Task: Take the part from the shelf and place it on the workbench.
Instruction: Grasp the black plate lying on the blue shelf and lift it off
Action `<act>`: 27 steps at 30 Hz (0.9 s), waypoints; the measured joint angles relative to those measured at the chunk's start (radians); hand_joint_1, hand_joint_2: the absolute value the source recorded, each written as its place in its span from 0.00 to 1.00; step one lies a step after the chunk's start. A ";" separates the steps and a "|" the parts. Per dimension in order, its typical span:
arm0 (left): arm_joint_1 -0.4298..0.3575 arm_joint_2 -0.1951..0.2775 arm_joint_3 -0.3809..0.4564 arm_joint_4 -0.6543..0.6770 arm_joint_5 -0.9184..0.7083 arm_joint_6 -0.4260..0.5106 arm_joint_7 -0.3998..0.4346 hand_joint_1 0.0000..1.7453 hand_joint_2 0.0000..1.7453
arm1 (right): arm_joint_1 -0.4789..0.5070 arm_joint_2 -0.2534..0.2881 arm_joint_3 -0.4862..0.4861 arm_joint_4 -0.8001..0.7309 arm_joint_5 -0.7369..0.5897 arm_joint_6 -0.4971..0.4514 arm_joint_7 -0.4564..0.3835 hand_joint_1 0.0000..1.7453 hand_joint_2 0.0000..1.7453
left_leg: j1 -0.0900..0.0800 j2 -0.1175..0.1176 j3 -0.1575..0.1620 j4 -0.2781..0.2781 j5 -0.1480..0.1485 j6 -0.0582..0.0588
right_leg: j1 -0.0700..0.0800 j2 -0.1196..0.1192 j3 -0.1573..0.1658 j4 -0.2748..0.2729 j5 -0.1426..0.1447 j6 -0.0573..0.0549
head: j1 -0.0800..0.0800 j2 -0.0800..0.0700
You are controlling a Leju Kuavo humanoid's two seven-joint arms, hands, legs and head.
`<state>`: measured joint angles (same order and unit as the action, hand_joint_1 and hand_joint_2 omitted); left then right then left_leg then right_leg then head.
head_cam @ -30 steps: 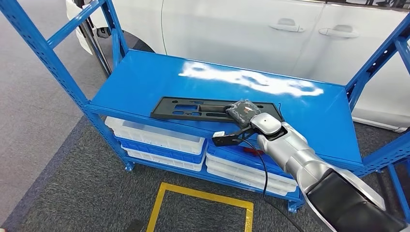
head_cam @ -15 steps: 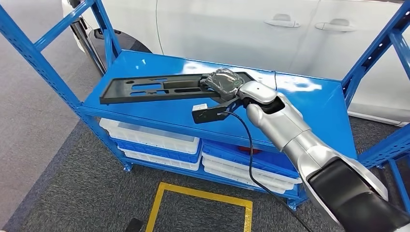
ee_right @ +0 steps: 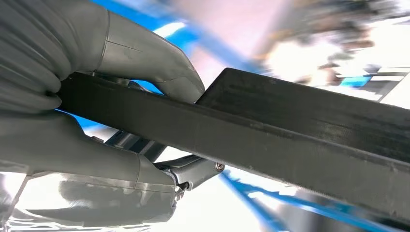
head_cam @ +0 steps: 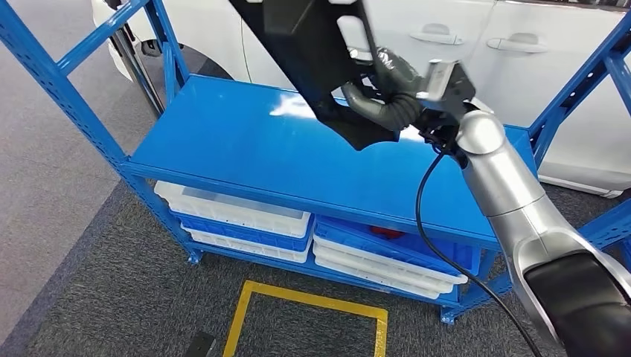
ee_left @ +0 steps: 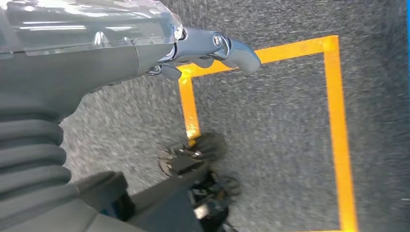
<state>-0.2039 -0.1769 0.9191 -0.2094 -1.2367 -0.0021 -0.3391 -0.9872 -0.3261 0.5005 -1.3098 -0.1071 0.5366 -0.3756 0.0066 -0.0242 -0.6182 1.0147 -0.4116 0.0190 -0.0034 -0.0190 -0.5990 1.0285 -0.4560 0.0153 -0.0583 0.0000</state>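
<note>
Part [head_cam: 312, 52]: long black panel, lifted clear above the shelf [head_cam: 245, 149] — long axis steeply tilted, far end running up out of the head view.
Right hand [head_cam: 387, 93]: fingers wrapped around the part's lower end.
Left hand [ee_left: 212, 48]: hanging over the floor [ee_left: 280, 121] — nothing in it, fingers loosely extended.

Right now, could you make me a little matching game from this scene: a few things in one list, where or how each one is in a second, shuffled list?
Things:
1. black part
2. right hand
3. left hand
4. white bins

States:
A. stacked under the blue shelf
B. hangs over the grey floor by a yellow square, holding nothing
C. lifted clear above the shelf top
D. grips the part

Pairs: 1-C, 2-D, 3-B, 4-A
</note>
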 joint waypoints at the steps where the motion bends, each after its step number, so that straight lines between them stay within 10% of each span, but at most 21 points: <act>1: -0.002 0.000 0.006 0.000 0.009 -0.005 -0.003 0.00 1.00 | 0.019 0.003 -0.017 -0.026 -0.062 0.016 -0.004 1.00 1.00 | 0.002 0.003 0.004 -0.006 0.002 0.006 | -0.001 0.004 -0.011 0.027 -0.018 0.004 | 0.000 0.000; 4: -0.005 0.002 0.019 0.000 0.021 -0.012 -0.007 0.00 1.00 | 0.071 0.026 -0.051 -0.079 -0.132 0.034 -0.009 1.00 1.00 | 0.002 0.015 0.007 -0.010 0.002 0.015 | -0.004 0.010 -0.098 0.205 -0.099 0.010 | 0.000 0.000; 6: -0.005 0.004 0.027 0.000 0.024 -0.014 -0.008 0.00 1.00 | 0.100 0.039 -0.061 -0.098 -0.143 0.037 -0.007 1.00 1.00 | 0.001 0.020 0.007 -0.008 0.001 0.015 | -0.007 0.010 -0.134 0.268 -0.104 0.012 | 0.000 0.000; 11: -0.001 0.007 0.044 0.000 0.050 -0.057 -0.010 0.00 1.00 | 0.194 0.047 -0.066 -0.177 -0.245 0.087 -0.035 1.00 1.00 | -0.002 0.022 0.006 0.004 -0.008 0.001 | -0.004 -0.005 -0.012 0.012 0.015 -0.001 | 0.000 0.000; 16: 0.016 0.015 0.066 0.000 0.076 -0.100 -0.018 0.00 1.00 | 0.340 0.047 -0.053 -0.265 -0.261 0.130 -0.082 1.00 1.00 | -0.004 0.030 -0.003 0.033 -0.037 -0.027 | -0.007 0.004 -0.001 -0.014 0.018 -0.024 | 0.000 0.000; 21: 0.037 0.019 0.081 0.000 0.089 -0.116 -0.032 0.00 1.00 | 0.497 0.021 -0.005 -0.311 -0.224 0.161 -0.150 1.00 1.00 | 0.000 0.029 -0.111 0.282 -0.150 -0.042 | -0.008 0.011 0.002 -0.016 0.017 -0.035 | 0.000 0.000; 27: 0.050 0.024 0.117 0.000 0.137 -0.071 -0.032 0.00 1.00 | 0.651 0.017 0.038 -0.323 -0.174 0.159 -0.229 1.00 1.00 | -0.004 0.016 0.027 0.002 -0.028 -0.020 | -0.005 0.027 0.005 -0.012 0.012 -0.021 | 0.000 0.000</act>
<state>-0.1540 -0.1529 1.0357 -0.2094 -1.0995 -0.0728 -0.3709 -0.3357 -0.3088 0.5386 -1.6324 -0.2809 0.6953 -0.6050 0.0023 -0.0085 -0.5909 1.0167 -0.4398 -0.0011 -0.0085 0.0077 -0.5943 1.0162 -0.4440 -0.0054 -0.0584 0.0000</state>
